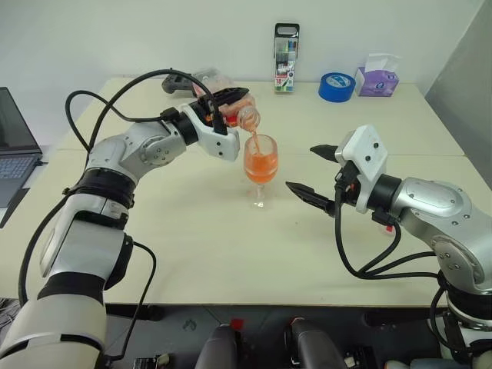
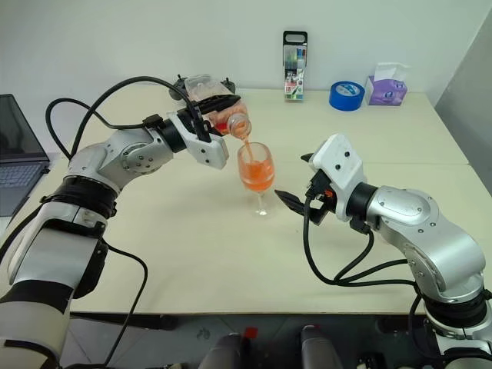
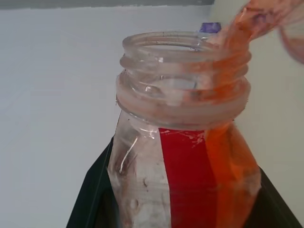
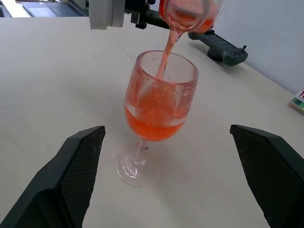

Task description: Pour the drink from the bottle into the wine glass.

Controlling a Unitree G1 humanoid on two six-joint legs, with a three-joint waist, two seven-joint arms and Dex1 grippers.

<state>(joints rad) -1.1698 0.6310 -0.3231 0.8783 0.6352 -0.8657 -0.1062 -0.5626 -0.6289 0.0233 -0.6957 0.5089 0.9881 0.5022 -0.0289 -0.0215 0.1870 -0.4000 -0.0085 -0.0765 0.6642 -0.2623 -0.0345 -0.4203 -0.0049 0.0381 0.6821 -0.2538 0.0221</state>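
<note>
Your left gripper pinches the light, slippery bottle at mid-body; right gripper spread beside the fragile, top-heavy glass.

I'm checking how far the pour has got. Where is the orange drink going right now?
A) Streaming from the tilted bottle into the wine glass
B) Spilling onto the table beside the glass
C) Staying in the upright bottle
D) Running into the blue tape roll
A: the bottle, tilted in the left gripper, sends a stream of drink into the wine glass.
</note>
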